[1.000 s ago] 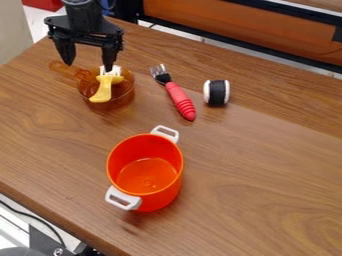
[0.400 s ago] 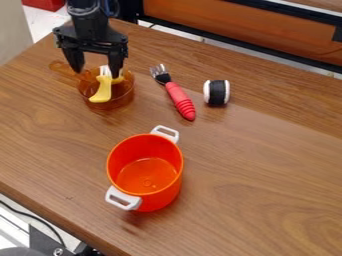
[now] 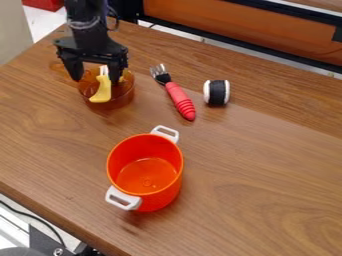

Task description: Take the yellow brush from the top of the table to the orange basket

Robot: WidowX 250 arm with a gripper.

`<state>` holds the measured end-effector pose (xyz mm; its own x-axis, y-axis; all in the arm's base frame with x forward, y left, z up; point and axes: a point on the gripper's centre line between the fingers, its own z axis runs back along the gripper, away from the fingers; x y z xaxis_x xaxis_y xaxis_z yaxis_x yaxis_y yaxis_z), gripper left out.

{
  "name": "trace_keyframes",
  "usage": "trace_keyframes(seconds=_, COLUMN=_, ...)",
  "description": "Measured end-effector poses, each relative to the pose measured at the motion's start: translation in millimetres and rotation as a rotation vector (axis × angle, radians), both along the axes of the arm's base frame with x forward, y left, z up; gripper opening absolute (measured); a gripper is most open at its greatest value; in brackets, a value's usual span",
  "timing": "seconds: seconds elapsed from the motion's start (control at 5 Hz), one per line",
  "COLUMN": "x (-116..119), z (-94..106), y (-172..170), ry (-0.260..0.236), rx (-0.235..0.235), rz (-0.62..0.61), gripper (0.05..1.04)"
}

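The hand is released, fingers parted, with the yellow brush just below it in the amber pan. Closing with a fingertip over the rim could drag or tip the pan.

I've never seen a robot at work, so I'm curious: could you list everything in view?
Yellow brush: one, yellow and white, in the amber pan
Amber pan: one, see-through, upper left of the table
Orange pot: one, white handles, nearer the camera
Fork: one, red handle, right of the pan
Roll: one, black and white, right of the fork
Table: one, brown, beneath these
Red object: one, top left corner
Arm: one, black, upper left
Gripper: one, black, open at the pan
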<state>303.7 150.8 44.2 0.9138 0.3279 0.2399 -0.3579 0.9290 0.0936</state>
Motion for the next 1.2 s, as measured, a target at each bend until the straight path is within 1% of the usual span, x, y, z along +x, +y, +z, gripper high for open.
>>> trace_keyframes(seconds=0.2, x=-4, z=-6.8, y=-4, ry=-0.005, rx=-0.010, rz=-0.005, gripper=0.999)
trace_keyframes(seconds=0.4, x=1, z=-6.3, y=-4, ry=-0.028, rx=0.017, rz=0.010, gripper=0.999)
trace_keyframes(seconds=0.6, x=2, z=-14.3, y=-5, ry=-0.015, rx=0.023, rz=0.014, gripper=0.974)
trace_keyframes(seconds=0.8, x=3, z=-14.4, y=-6, ry=-0.019, rx=0.030, rz=0.016, gripper=0.699)
trace_keyframes(seconds=1.0, x=5, z=-21.4, y=-7, ry=-0.024, rx=0.036, rz=0.020, gripper=0.435)
trace_keyframes(seconds=1.2, x=5, z=-21.3, y=-7, ry=-0.027, rx=0.028, rz=0.029, gripper=0.325)
